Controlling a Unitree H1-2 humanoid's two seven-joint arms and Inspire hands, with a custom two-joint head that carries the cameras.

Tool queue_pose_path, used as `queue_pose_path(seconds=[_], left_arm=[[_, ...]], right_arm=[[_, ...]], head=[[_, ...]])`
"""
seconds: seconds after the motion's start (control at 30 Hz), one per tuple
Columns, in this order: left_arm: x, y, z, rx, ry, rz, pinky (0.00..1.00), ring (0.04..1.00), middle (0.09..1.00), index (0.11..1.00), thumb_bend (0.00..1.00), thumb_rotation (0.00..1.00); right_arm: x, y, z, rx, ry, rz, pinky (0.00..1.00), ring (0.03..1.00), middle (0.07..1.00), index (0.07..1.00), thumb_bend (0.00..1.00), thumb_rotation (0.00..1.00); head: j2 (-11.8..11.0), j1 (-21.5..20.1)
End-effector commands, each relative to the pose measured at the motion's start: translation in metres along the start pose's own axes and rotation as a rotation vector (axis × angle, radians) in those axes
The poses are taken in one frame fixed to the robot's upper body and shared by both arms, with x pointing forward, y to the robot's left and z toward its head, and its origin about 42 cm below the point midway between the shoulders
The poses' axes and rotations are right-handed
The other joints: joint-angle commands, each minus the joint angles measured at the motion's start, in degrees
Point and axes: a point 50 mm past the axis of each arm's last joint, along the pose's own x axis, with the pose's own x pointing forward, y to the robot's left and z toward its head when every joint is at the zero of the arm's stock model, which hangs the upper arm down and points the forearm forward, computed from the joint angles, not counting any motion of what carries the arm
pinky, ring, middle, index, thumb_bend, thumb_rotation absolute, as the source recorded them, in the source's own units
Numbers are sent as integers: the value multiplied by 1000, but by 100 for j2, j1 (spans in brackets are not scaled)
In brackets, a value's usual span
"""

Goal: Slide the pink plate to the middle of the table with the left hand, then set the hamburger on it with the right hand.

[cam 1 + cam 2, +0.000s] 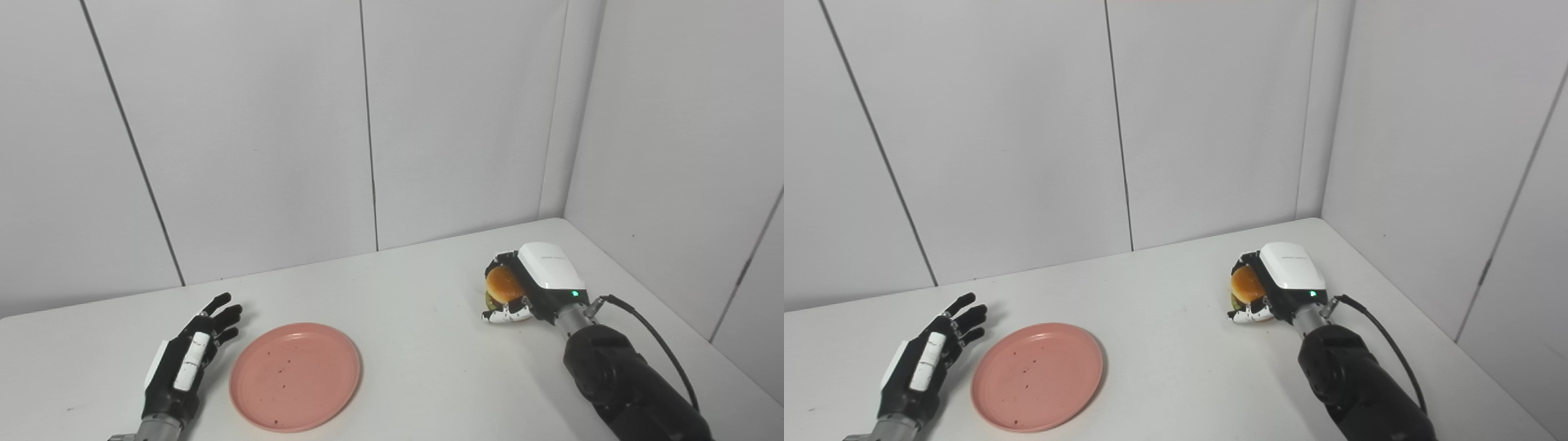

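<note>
Pink plate (pixel 294 376): near edge of table (pixel 416 343), left of centre, just right of my open left hand (pixel 184 361). Hamburger (pixel 502 285): farther off, right side, wrapped by my right hand (pixel 530 285); plate lies to its left.

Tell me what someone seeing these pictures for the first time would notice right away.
Probably the pink plate, lying flat near the front left of the white table, bare but for small dark specks. Next, the right hand far to the right, closed around the hamburger, whose orange bun shows between the fingers. The left hand lies open just left of the plate, apart from it.
</note>
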Motion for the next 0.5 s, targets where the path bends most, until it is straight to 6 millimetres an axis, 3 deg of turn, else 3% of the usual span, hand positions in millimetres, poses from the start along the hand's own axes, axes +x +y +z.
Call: queue_pose_path(seconds=[0.0,0.27,0.47], left_arm=[[-26,-15,-30,-31,85,14,849,860,811,814,919,826],[-20,-39,-25,-28,85,5,877,884,824,829,878,852],[-16,-59,-23,-11,83,-5,888,890,829,835,860,881]], right_arm=[[16,-30,18,-5,-66,-88,281,340,420,515,513,5],[22,-40,46,52,-181,-95,280,340,423,515,513,4],[28,-30,54,96,-214,-70,262,330,422,515,514,4]], head=[[17,132],[48,658],[97,1242]])
